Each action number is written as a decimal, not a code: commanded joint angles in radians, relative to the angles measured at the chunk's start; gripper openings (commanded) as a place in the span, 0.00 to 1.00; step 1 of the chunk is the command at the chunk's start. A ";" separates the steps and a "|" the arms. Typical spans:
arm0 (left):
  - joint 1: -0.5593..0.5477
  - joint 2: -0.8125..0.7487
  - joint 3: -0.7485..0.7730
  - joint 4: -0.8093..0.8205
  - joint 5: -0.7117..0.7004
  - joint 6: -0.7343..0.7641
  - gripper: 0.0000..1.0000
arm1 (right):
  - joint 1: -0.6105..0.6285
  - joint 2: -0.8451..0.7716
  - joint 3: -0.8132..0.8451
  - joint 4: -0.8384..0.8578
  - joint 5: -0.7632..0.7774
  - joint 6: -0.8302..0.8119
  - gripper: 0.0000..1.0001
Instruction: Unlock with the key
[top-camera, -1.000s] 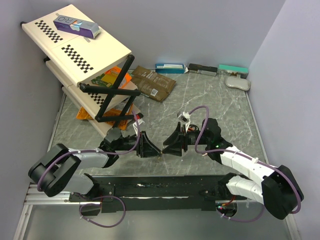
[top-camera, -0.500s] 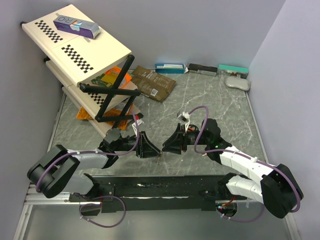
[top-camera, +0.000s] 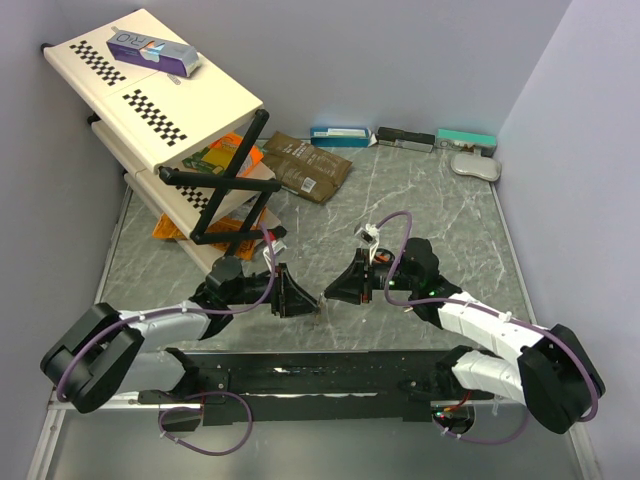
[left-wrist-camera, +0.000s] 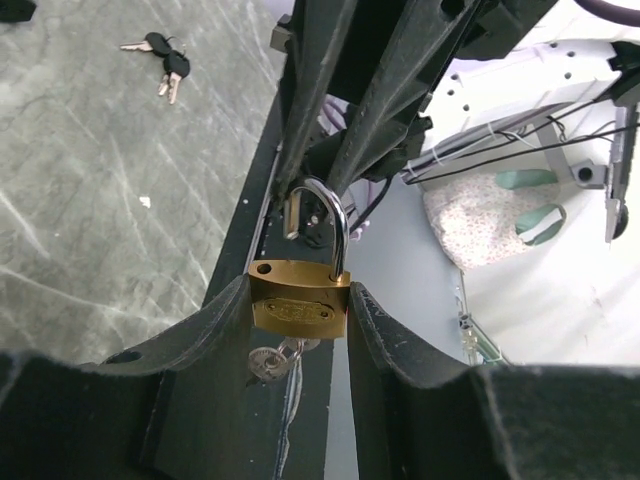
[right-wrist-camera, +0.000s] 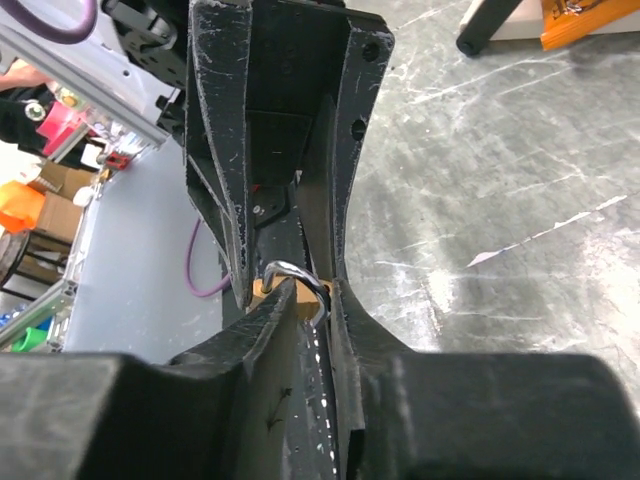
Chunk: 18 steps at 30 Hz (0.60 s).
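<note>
A brass padlock (left-wrist-camera: 298, 305) is clamped by its body between my left gripper's (left-wrist-camera: 298, 292) fingers, well above the table's near edge (top-camera: 318, 300). Its steel shackle (left-wrist-camera: 325, 215) is open: the short leg stands clear of its hole. A key (left-wrist-camera: 268, 362) sits in the lock's underside, with a ring hanging from it. My right gripper (right-wrist-camera: 315, 290) faces the left one, tip to tip (top-camera: 332, 292). Its fingers are closed narrowly round the shackle (right-wrist-camera: 300, 275).
A spare bunch of keys (left-wrist-camera: 160, 65) lies on the grey marble table. A folding rack (top-camera: 170, 120) with snack packets stands at the back left. Several small boxes (top-camera: 400, 138) line the back wall. The black rail (top-camera: 300, 370) runs along the near edge.
My right gripper has moved a little left, closing up on the left gripper and the padlock. The left arm's elbow has swung out to the left; its gripper has kept hold of the lock.
</note>
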 joint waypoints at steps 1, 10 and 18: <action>0.004 -0.024 0.030 -0.066 -0.095 0.055 0.01 | 0.012 0.004 0.019 0.059 -0.032 0.011 0.20; 0.002 -0.099 0.054 -0.230 -0.230 0.116 0.01 | 0.027 0.025 0.047 -0.001 0.023 -0.008 0.01; -0.031 -0.124 0.113 -0.414 -0.402 0.178 0.01 | 0.050 0.075 0.078 -0.078 0.112 -0.020 0.00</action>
